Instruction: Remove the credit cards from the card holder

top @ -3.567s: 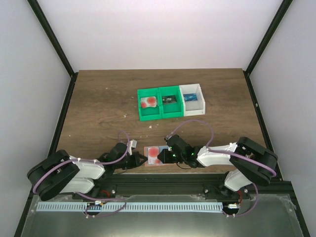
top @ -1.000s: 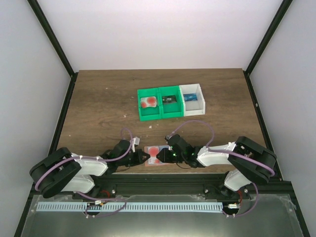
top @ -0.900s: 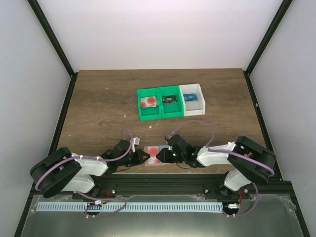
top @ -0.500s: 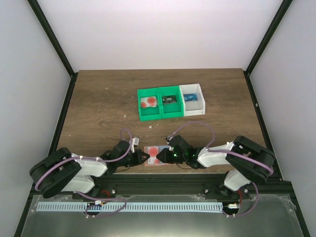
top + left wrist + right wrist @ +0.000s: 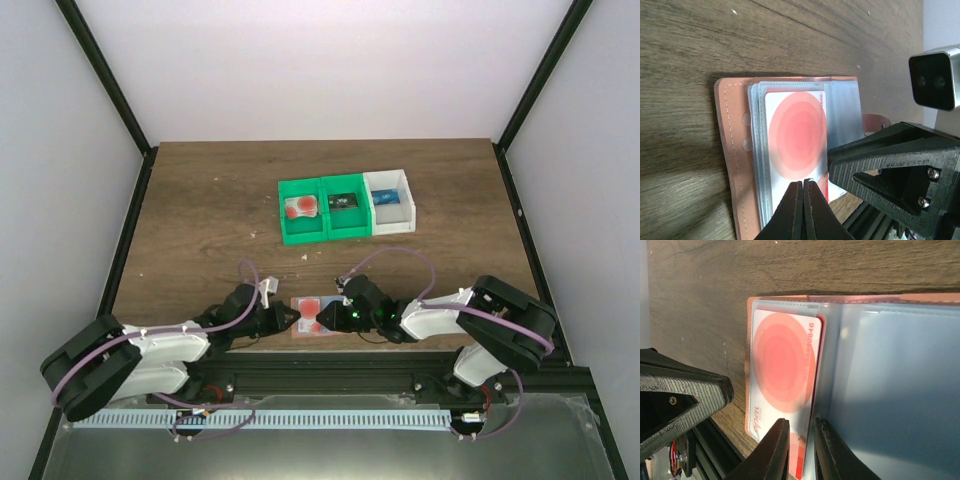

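The card holder [image 5: 309, 300] lies open near the table's front edge, with a salmon rim [image 5: 730, 150] and blue-grey pockets [image 5: 890, 390]. A whitish credit card [image 5: 797, 135] with a red round blot sticks partly out of the left pocket [image 5: 782, 375]. My left gripper [image 5: 803, 182] is shut, its tips over the card's near end. My right gripper [image 5: 801, 422] comes from the opposite side, its jaws narrowly apart astride the card's inner edge and the pocket fold. I cannot tell whether it pinches anything. In the top view the left gripper [image 5: 291, 318] and the right gripper [image 5: 322, 320] meet over the holder.
A green two-compartment bin [image 5: 322, 238] and a white bin [image 5: 390, 227] stand mid-table. One green compartment holds a red-blotted card [image 5: 299, 207], the other a dark card [image 5: 345, 203], and the white bin a blue card [image 5: 388, 198]. A black rail [image 5: 330, 372] borders the front.
The left arm has risen slightly, its gripper staying at the holder's left side. The right gripper's jaws have widened a little.
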`<control>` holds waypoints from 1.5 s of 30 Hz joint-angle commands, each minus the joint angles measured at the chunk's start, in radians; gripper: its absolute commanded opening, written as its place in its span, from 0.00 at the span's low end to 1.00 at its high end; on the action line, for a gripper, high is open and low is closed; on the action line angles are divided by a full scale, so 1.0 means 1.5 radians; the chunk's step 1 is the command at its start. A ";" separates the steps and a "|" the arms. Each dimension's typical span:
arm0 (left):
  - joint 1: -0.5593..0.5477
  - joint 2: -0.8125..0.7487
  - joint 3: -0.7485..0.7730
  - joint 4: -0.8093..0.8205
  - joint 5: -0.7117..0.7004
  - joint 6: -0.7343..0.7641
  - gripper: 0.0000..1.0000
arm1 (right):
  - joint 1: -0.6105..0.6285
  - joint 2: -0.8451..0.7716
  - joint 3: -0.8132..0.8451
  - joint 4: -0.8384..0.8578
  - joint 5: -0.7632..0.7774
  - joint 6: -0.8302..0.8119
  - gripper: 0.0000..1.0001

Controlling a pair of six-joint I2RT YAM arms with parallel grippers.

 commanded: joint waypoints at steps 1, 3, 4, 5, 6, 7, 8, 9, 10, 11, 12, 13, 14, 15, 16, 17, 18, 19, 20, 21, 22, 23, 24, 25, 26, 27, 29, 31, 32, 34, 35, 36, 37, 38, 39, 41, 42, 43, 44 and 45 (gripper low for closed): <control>0.001 -0.009 0.020 -0.051 -0.026 0.019 0.00 | -0.002 0.011 0.001 0.006 -0.005 0.003 0.16; 0.001 0.001 0.020 -0.046 -0.027 0.020 0.00 | -0.002 0.012 0.001 0.005 -0.004 0.003 0.16; 0.001 0.008 0.018 -0.043 -0.027 0.020 0.00 | -0.002 0.010 0.001 0.004 -0.004 0.003 0.16; 0.000 0.015 0.018 -0.042 -0.027 0.022 0.01 | -0.002 0.010 0.002 0.003 -0.003 0.003 0.16; 0.001 0.022 0.018 -0.039 -0.027 0.024 0.01 | -0.002 0.008 0.003 0.002 -0.002 0.002 0.17; 0.000 0.031 0.019 -0.034 -0.027 0.027 0.01 | -0.003 0.008 0.002 0.000 -0.002 0.002 0.17; 0.000 0.039 0.019 -0.032 -0.028 0.031 0.01 | -0.002 0.007 0.003 -0.001 -0.002 0.001 0.17; 0.001 0.049 0.020 -0.028 -0.027 0.034 0.00 | -0.002 0.007 0.003 -0.002 -0.001 0.001 0.17; 0.001 0.061 0.019 -0.022 -0.024 0.036 0.00 | -0.002 0.006 0.003 -0.001 -0.001 0.002 0.16; 0.001 0.071 0.018 -0.013 -0.021 0.036 0.00 | -0.002 0.007 0.003 0.000 -0.002 0.002 0.16; 0.001 0.082 0.016 -0.003 -0.015 0.035 0.00 | -0.002 0.007 0.003 0.003 -0.003 0.002 0.17; 0.000 0.090 0.014 0.007 -0.010 0.033 0.00 | -0.002 0.008 0.003 0.004 -0.004 0.003 0.17; 0.001 0.097 0.011 0.014 -0.007 0.031 0.00 | -0.002 0.009 0.004 0.005 -0.005 0.003 0.17; 0.001 0.102 0.011 0.018 -0.005 0.029 0.00 | -0.002 0.009 0.005 0.005 -0.006 0.004 0.16; 0.000 0.105 0.010 0.018 -0.004 0.029 0.00 | -0.002 0.009 0.005 0.005 -0.006 0.005 0.16; 0.001 0.106 0.009 0.018 -0.005 0.030 0.00 | -0.003 0.008 0.004 0.006 -0.005 0.007 0.16; 0.001 0.105 0.008 0.017 -0.006 0.030 0.00 | -0.003 0.005 0.003 0.008 -0.004 0.009 0.16; 0.000 0.102 0.008 0.012 -0.009 0.031 0.00 | -0.003 0.001 0.000 0.012 -0.003 0.011 0.16; 0.001 0.100 0.008 0.008 -0.012 0.032 0.00 | -0.003 -0.003 -0.002 0.017 -0.002 0.013 0.16; 0.001 0.097 0.008 0.002 -0.016 0.033 0.00 | -0.003 -0.005 -0.004 0.020 -0.002 0.013 0.15; 0.001 0.094 0.009 -0.003 -0.019 0.034 0.00 | -0.003 -0.006 -0.004 0.023 -0.003 0.012 0.15; 0.001 0.093 0.008 -0.004 -0.020 0.034 0.00 | -0.003 -0.005 -0.002 0.024 -0.005 0.012 0.14; 0.000 0.093 0.009 -0.004 -0.021 0.035 0.00 | -0.003 -0.003 -0.002 0.026 -0.007 0.011 0.13; 0.000 0.092 0.007 -0.004 -0.022 0.034 0.00 | -0.003 -0.001 -0.001 0.028 -0.007 0.012 0.12; 0.001 0.093 0.008 -0.004 -0.022 0.033 0.00 | -0.003 0.000 -0.003 0.031 -0.009 0.013 0.11; 0.000 0.095 0.007 -0.004 -0.023 0.033 0.00 | -0.003 0.000 -0.005 0.035 -0.010 0.014 0.09; 0.000 0.097 0.005 -0.002 -0.022 0.031 0.00 | -0.003 0.000 -0.008 0.042 -0.012 0.016 0.07; 0.001 0.098 0.002 0.002 -0.021 0.027 0.00 | -0.003 -0.002 -0.012 0.047 -0.011 0.016 0.02; 0.001 0.097 0.001 0.003 -0.021 0.026 0.00 | -0.003 -0.003 -0.014 0.049 -0.011 0.016 0.01; 0.001 0.096 0.000 0.002 -0.022 0.027 0.00 | -0.003 -0.007 -0.019 0.052 -0.008 0.017 0.00; 0.000 0.094 0.001 -0.006 -0.024 0.029 0.00 | -0.004 -0.010 -0.022 0.050 -0.005 0.017 0.00; 0.000 0.092 0.002 -0.013 -0.027 0.031 0.00 | -0.004 -0.016 -0.024 0.048 -0.001 0.017 0.01; 0.001 0.091 0.004 -0.021 -0.032 0.033 0.00 | -0.005 -0.022 -0.029 0.046 0.003 0.018 0.01; 0.001 0.090 0.005 -0.027 -0.035 0.034 0.00 | -0.006 -0.027 -0.033 0.044 0.005 0.017 0.00; 0.001 0.089 0.005 -0.032 -0.039 0.035 0.00 | -0.008 -0.032 -0.036 0.044 0.007 0.017 0.00; 0.000 0.089 0.005 -0.036 -0.040 0.039 0.00 | -0.011 -0.040 -0.042 0.042 0.007 0.017 0.01; 0.000 0.090 0.005 -0.038 -0.043 0.040 0.00 | -0.013 -0.041 -0.045 0.042 0.005 0.017 0.01; 0.001 0.089 0.004 -0.039 -0.045 0.040 0.00 | -0.015 -0.042 -0.049 0.042 0.003 0.020 0.01; 0.000 0.089 0.003 -0.039 -0.046 0.039 0.00 | -0.017 -0.042 -0.051 0.043 0.001 0.020 0.00; 0.000 0.089 0.003 -0.040 -0.046 0.039 0.00 | -0.019 -0.043 -0.054 0.045 -0.003 0.021 0.01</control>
